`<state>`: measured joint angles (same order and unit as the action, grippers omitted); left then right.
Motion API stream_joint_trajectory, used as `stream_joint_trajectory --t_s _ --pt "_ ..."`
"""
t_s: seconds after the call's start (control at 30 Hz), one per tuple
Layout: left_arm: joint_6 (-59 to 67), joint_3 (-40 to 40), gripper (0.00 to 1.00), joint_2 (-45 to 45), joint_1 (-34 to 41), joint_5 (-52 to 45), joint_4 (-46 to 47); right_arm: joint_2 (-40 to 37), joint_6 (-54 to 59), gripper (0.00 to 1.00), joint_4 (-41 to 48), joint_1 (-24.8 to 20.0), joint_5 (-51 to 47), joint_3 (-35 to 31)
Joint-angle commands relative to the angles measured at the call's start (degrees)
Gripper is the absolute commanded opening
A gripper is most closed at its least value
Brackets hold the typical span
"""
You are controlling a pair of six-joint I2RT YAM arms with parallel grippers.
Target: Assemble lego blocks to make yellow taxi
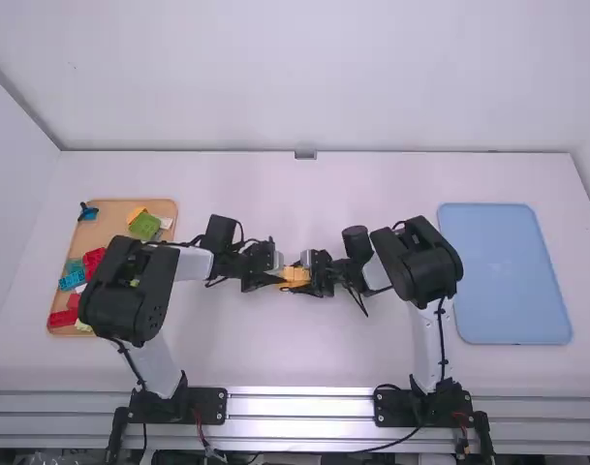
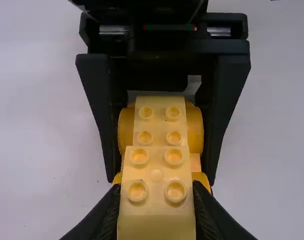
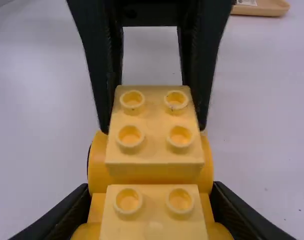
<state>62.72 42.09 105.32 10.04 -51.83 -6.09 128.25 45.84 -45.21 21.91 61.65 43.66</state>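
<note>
1. Jaws of your left gripper (image 2: pixel 155 192) and right gripper (image 3: pixel 151 191) pinch opposite ends of the yellow block assembly (image 2: pixel 158 129), mid-surface (image 1: pixel 295 349).
2. Probably light, rigid, slick; take its flat sides.

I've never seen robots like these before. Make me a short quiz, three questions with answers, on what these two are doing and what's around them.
1. Multiple choice: what lies to the right of the right arm?
a) a red bowl
b) a flat blue board
c) a green cup

2. True or false: the left gripper and the right gripper are both closed on the yellow build.

3. Fill the gap: loose coloured blocks lie in a tan ____ beside the left arm.

Key: 1 b; 2 true; 3 tray.
</note>
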Motion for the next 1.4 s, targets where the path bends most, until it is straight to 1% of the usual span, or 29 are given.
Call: stream_joint_trajectory --t_s 0.0,0.27,0.47,0.67,0.77,0.8,0.83,0.87,0.9,0.93,0.97,1.1,1.2,1.27,1.37 --pt "-0.39 -1.46 0.07 -0.52 0.04 -1.05 0.15 1.11 0.63 0.47 0.48 -0.11 -0.15 0.70" --pt "-0.61 -2.62 0.09 -0.52 0.04 -1.16 -2.23 1.11 0.66 0.47 0.50 -0.11 0.04 0.66" --pt "-6.58 -3.69 0.11 -0.52 0.04 1.84 -7.08 1.11 0.66 0.47 0.57 -0.11 0.04 0.63" --pt "-6.36 -4.11 0.15 -0.52 0.13 1.55 -7.13 1.11 0.68 0.47 0.61 -0.09 0.02 0.63" --pt "-6.36 -4.11 0.22 -0.52 0.00 1.55 -6.84 1.11 0.68 0.47 0.61 -0.11 0.02 0.66" --pt "-6.36 -4.11 0.26 -0.52 -0.02 1.53 -6.84 1.11 0.68 0.48 0.59 -0.11 0.02 0.63" --pt "-6.36 -4.11 0.31 -0.52 0.07 1.44 -6.84 1.11 0.66 0.48 0.61 -0.11 0.04 0.63" --pt "-6.36 -4.11 0.40 -0.52 0.28 1.31 -6.88 1.11 0.66 0.48 0.61 -0.11 0.04 0.63" --pt "-6.34 -4.11 0.58 -0.52 0.48 1.42 -6.86 1.11 0.68 0.48 0.61 -0.11 0.02 0.63" --pt "-6.34 -4.11 0.65 -0.52 0.48 1.79 -6.95 1.11 0.66 0.48 0.61 -0.09 0.04 0.63" --pt "-6.34 -4.11 0.69 -0.52 0.48 2.23 -7.13 1.11 0.63 0.48 0.63 -0.09 0.04 0.63" --pt "-6.38 -4.11 0.67 -0.57 -0.35 3.43 -8.44 1.11 0.61 0.48 0.68 -0.11 0.02 0.63" --pt "-7.19 -4.11 0.59 -1.46 -1.92 2.10 -9.29 1.11 0.61 0.48 0.68 -0.11 0.02 0.63" --pt "-8.22 -4.11 0.58 -2.54 -3.34 0.81 -9.16 1.11 0.66 0.48 0.68 -0.09 0.02 0.63" --pt "-7.69 -4.11 0.59 -4.66 -6.58 -3.72 -7.87 1.11 0.66 0.48 0.66 -0.11 0.02 0.63"
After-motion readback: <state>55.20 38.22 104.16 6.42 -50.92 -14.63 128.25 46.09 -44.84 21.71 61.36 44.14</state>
